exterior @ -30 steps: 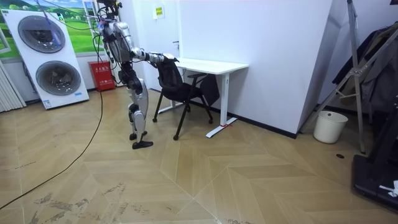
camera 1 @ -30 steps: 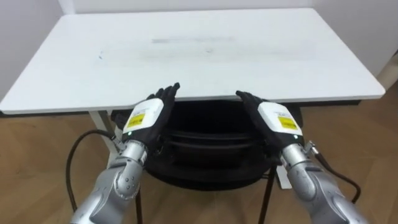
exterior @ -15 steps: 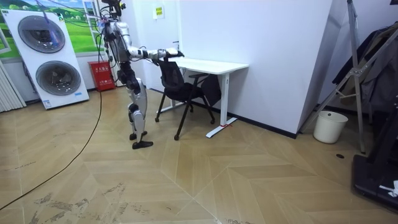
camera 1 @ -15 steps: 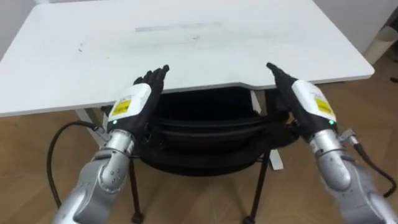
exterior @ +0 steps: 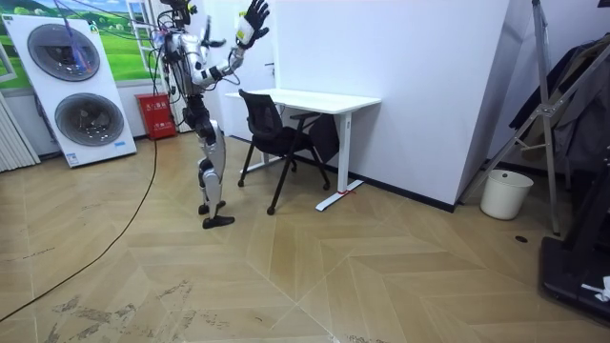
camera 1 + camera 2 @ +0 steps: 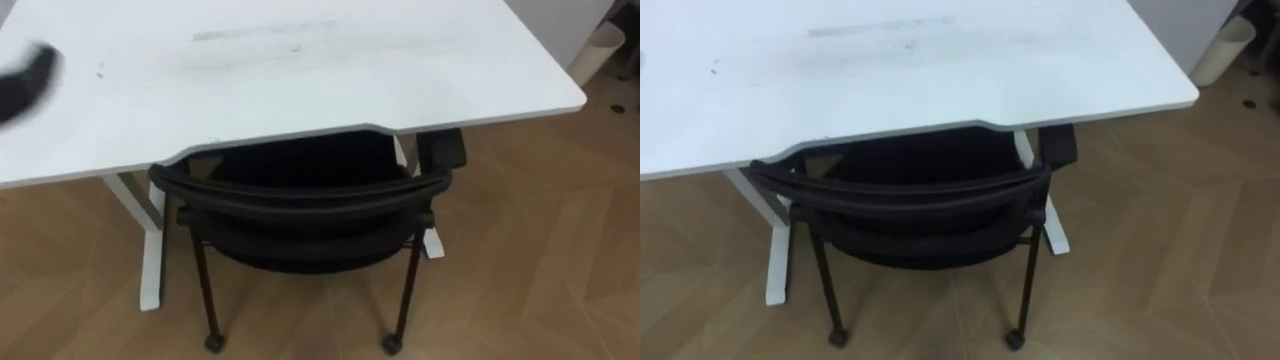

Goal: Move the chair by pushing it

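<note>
Standing on the chair's side of the white desk [image 6: 300, 80], the robot holds its arms high and touches nothing. In the room view its right hand [image 5: 254, 13] is raised well above the desk, with fingers spread wide and nothing in them. A dark blur over the desk's left end is the left hand [image 6: 25, 80]; I cannot tell how its fingers are set. The black chair [image 6: 300, 195] stands upright with its seat tucked beneath the desk, its backrest just outside the desk's near edge and its castors on the wooden floor [image 6: 520, 260].
</note>
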